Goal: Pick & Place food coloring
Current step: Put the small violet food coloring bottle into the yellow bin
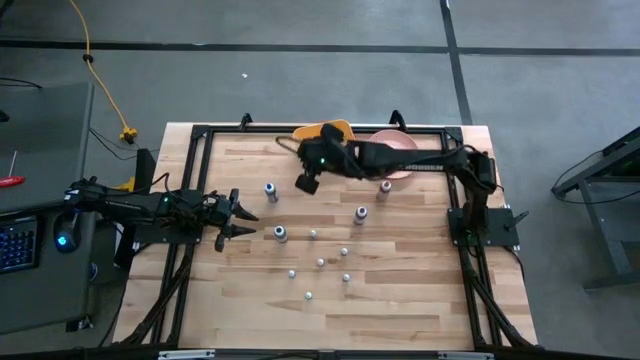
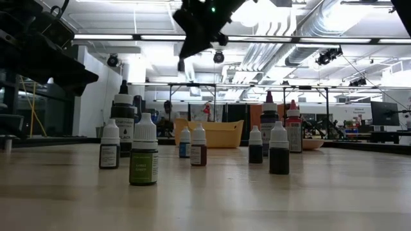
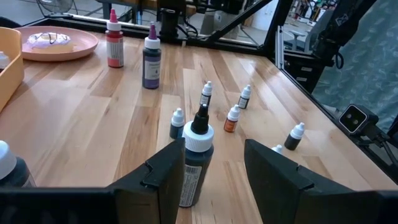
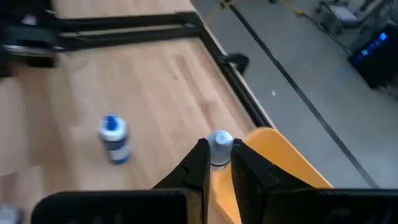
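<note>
Several food coloring bottles stand upright on the wooden table (image 1: 400, 300): a blue-capped one (image 1: 270, 190), a reddish one (image 1: 385, 187), a larger one (image 1: 280, 233) and pale specks such as (image 1: 321, 262). My right gripper (image 1: 307, 184) hangs above the table near the yellow bin (image 1: 325, 131) and is shut on one small white-capped bottle (image 4: 219, 146). My left gripper (image 1: 244, 222) is open, low over the table's left part. A dark bottle with a black tip (image 3: 196, 155) stands just ahead of its fingers, untouched. My right gripper pinches the small bottle between its two fingers, just below the white cap (image 4: 219, 142). The cap sticks out past the fingertips (image 4: 200, 163). The bottle is lifted clear of the table, and its body is hidden between the fingers.
A pink plate with a doughnut (image 1: 397, 152) sits at the far edge, right of the yellow bin. A black frame (image 1: 200, 135) borders the table. The right arm's base (image 1: 480, 220) stands at the right edge. Bare wood lies along the near edge.
</note>
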Controlling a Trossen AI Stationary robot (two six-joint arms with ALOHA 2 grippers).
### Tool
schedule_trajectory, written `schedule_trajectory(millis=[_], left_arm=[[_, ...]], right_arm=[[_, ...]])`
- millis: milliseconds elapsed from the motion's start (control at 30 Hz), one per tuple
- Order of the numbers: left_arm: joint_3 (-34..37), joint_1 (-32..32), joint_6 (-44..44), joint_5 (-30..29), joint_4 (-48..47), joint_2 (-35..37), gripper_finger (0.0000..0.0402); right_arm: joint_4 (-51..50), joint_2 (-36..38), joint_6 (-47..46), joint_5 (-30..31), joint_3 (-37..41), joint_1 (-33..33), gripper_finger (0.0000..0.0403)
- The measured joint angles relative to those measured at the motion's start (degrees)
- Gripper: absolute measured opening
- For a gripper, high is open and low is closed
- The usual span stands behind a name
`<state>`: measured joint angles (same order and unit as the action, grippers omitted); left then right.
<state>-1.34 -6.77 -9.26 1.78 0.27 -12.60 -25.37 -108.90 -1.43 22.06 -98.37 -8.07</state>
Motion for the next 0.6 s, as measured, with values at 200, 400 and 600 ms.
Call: schedule_trajectory(millis=[200, 400, 600], left_arm=[[0.0, 0.0, 0.0, 0.0, 0.0, 0.0, 0.0163], [0.0, 0.0, 0.0, 0.0, 0.0, 0.0, 0.0163], [0.0, 0.0, 0.0, 0.0, 0.0, 0.0, 0.0163]], right_arm=[[-1.9, 0.0, -2.8, -2.7, 0.0, -4.6, 0.0041], [-3.7, 0.0, -6.1, -4.1, 0.2, -8.9, 0.0041], [-4.2, 0.0, -7.6, -7.0, 4.5, -12.6, 0.0041]])
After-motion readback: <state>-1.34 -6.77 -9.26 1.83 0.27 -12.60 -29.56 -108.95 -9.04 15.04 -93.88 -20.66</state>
